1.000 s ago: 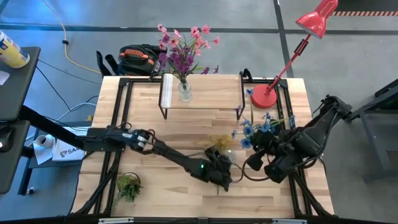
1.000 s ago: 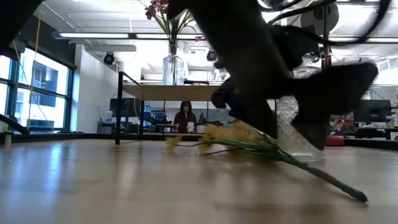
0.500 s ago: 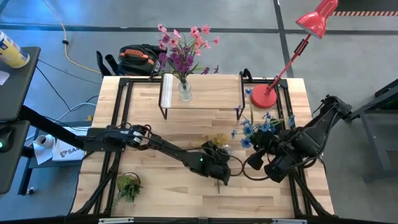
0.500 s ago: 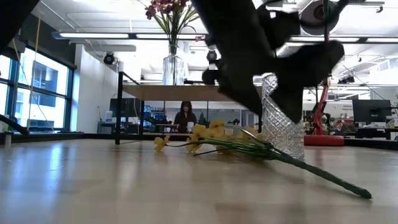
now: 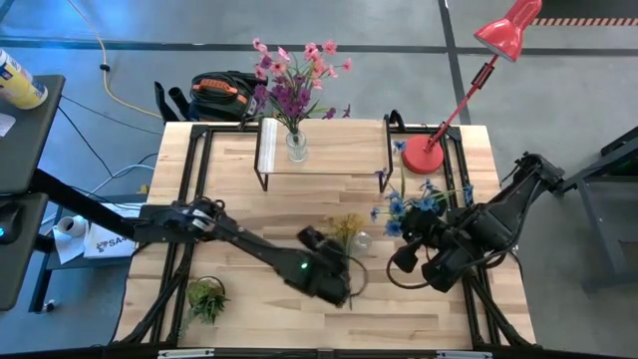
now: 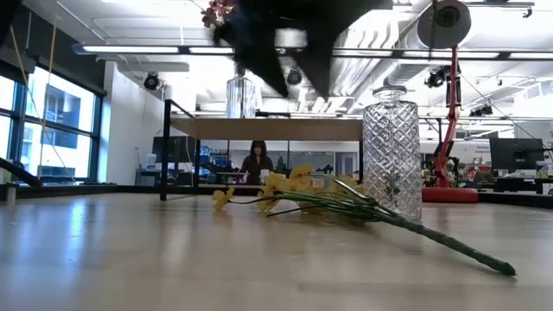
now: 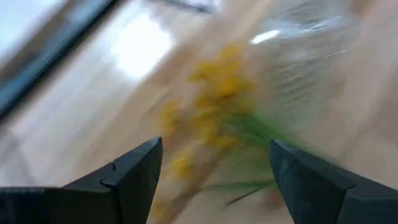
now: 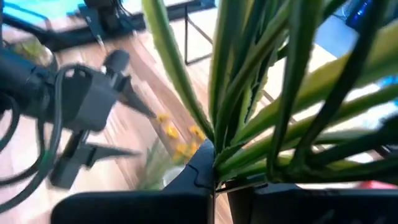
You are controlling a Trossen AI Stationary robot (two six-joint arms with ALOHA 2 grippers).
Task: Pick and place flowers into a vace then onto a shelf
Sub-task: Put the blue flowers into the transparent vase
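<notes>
The yellow stems lie flat on the table against the empty vase, within reach of the left gripper, spread empty above. The right gripper clamps blue flowers aloft, ready for that vase.

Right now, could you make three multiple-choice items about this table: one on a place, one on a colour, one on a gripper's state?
1. Where does the vase with pink and purple flowers stand?
A. on the shelf
B. on the floor
C. beside the red lamp

2. What colour are the flowers lying on the table beside the empty glass vase?
A. white
B. yellow
C. red

3. How is the right gripper?
A. open and empty
B. shut on the blue flower bunch
C. shut on the lamp

Answers: 1 A, the vase rests on the plank top. 2 B, the yellow flowers show in the low view. 3 B, green stems are clamped between its fingers in the right wrist view.
</notes>
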